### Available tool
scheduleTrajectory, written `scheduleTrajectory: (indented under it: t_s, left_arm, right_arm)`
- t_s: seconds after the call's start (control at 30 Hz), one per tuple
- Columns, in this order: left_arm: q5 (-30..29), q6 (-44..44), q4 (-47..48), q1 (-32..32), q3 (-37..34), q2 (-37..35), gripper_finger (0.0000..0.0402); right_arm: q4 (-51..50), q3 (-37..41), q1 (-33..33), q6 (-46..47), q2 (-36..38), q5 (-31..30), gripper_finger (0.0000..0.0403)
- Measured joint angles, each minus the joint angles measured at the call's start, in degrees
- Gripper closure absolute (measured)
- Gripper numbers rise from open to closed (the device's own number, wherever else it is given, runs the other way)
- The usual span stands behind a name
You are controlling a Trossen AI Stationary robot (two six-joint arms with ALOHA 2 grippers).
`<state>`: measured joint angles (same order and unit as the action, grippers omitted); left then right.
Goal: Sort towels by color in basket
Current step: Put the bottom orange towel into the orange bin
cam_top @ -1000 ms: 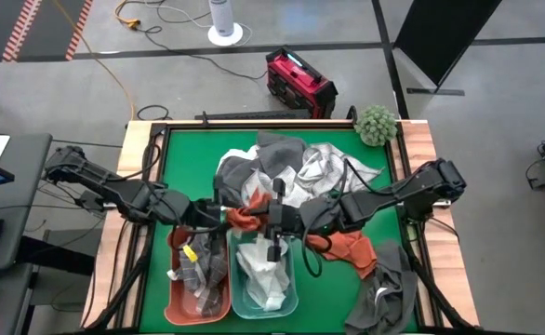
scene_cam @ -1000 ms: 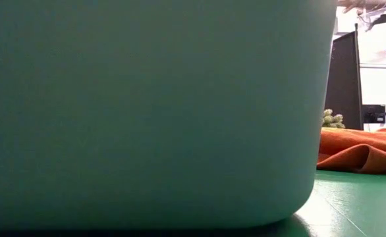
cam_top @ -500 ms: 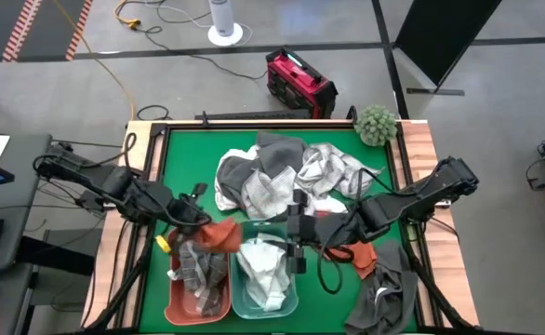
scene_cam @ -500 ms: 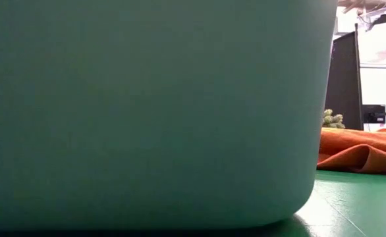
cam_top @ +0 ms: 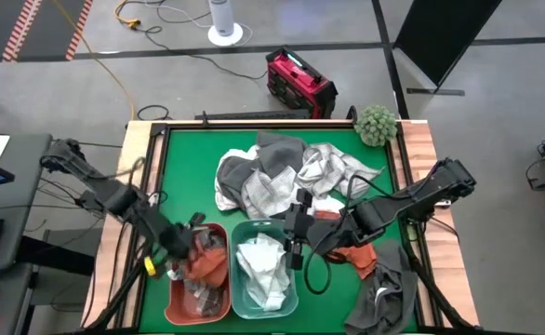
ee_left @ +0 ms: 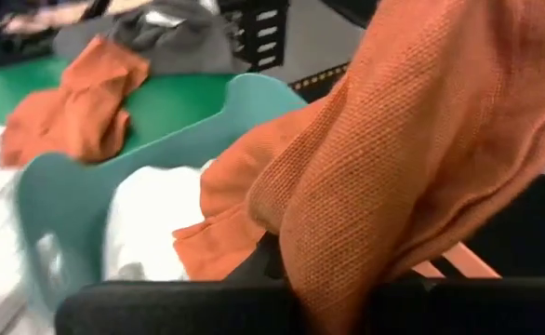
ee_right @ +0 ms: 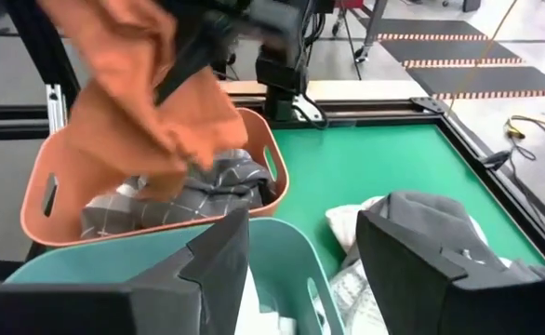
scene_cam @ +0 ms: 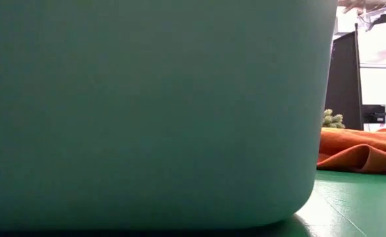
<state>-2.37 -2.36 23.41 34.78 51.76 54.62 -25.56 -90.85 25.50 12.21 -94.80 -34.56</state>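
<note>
Green table [cam_top: 184,177] with wooden edging; both arms reach in over its near half. Heap of towels [cam_top: 286,172] at mid-table: dark grey, light grey and white checked cloth tangled together. Two more towels lie off near the table's right corner, a rust-orange one [cam_top: 358,256] and a dark grey one [cam_top: 389,284] just beside it. Teal basket [cam_top: 293,279] at the near edge holds white cloth [cam_top: 263,270]; its wall fills nearly the whole low view [scene_cam: 147,112]. Touching it on the left, the orange basket [cam_top: 175,293] with grey plaid towels [ee_right: 175,200] inside. Left gripper [cam_top: 187,251] is over the orange basket, clenched on a rust-orange towel [cam_top: 207,261] that hangs bunched above the plaid cloth; the left wrist view shows the same cloth [ee_left: 412,140] draped over the fingers. Right gripper [cam_top: 296,237] hangs above the far rim of the teal basket, fingers [ee_right: 412,251] spread apart, nothing between them. Green fuzzy ball [cam_top: 377,123] at the table's far right corner.
</note>
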Motion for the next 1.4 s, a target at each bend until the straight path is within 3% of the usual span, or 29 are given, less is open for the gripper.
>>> scheduleTrajectory:
  t_s: [0.17,0.37,0.67,0.83,0.93,1.07,1.2,1.4]
  left_arm:
    - [-2.5,0.3,-13.4,3.1,-12.1,-3.2,0.0394]
    - [-3.5,-10.1,-8.6,2.6,-20.4,-7.4,0.0394]
    - [-14.6,-23.1,-8.4,0.1,-25.2,-5.2,0.0384]
    - [-14.8,-23.5,-9.3,-0.2,-25.5,-0.3,0.038]
    - [-12.9,-18.4,-12.5,0.6,-25.5,2.3,0.0374]
    - [-12.8,-14.5,-14.4,2.1,-25.2,5.6,0.034]
    - [-12.1,-13.0,-12.4,2.7,-23.2,7.7,0.0282]
    - [-11.4,-10.2,0.8,2.8,-12.5,6.6,0.0186]
  right_arm:
    - [-1.7,0.0,0.4,1.3,0.0,-0.1,0.0176]
    - [-2.1,0.0,0.7,2.2,0.0,-0.2,0.0176]
    - [-1.8,0.0,0.3,2.4,0.0,-0.3,0.0176]
    - [-1.8,0.0,0.2,2.4,0.0,-0.3,0.0176]
    - [-1.8,0.0,0.3,2.4,0.0,-0.3,0.0176]
    - [-1.9,0.0,0.2,2.4,0.0,-0.3,0.0176]
    - [-1.9,0.0,0.3,2.4,0.0,-0.3,0.0176]
    - [-1.9,0.0,0.3,2.8,0.0,-0.3,0.0176]
